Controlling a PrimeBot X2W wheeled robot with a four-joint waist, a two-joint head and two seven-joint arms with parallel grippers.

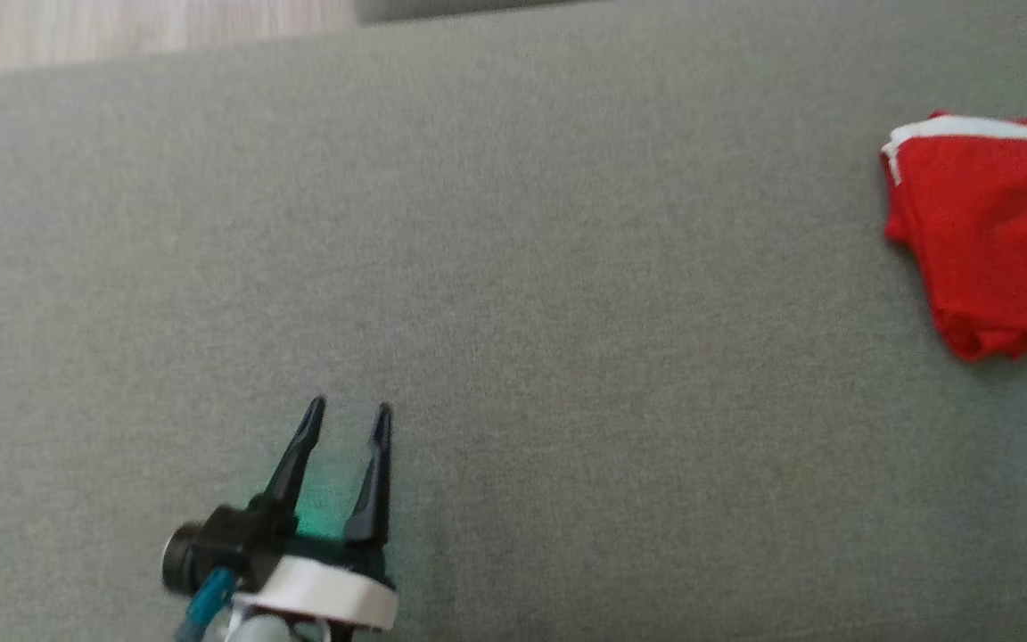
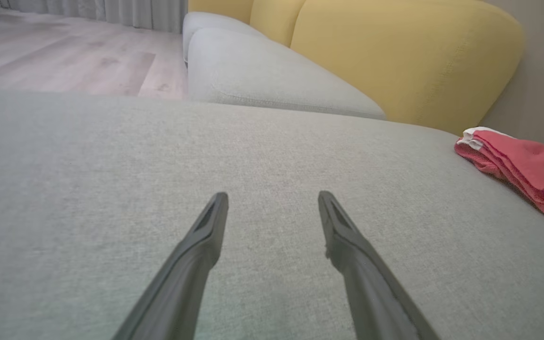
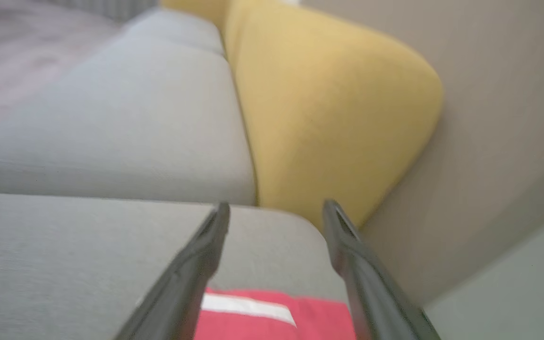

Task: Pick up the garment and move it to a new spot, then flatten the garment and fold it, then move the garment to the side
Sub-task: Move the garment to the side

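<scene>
Most of the open room is one broad grey seat cushion (image 1: pixel 513 312), bare across its middle and left, with its far edge dropping to the wooden floor (image 2: pixel 64 52). A yellow backrest (image 3: pixel 328 104) and the wall close off the right end, so sweeps that way look cramped. The red garment (image 1: pixel 995 232) lies folded in a flat stack at the cushion's right end, close to that corner. It looks light, soft and limp. A pinch through all its layers at the folded edge, near the white stripe (image 3: pixel 248 307), should keep the stack from spilling open. The right gripper (image 3: pixel 276 206) hangs over it, fingers spread and empty. The left gripper (image 1: pixel 350 406) hovers well apart over bare cushion, also spread.
</scene>
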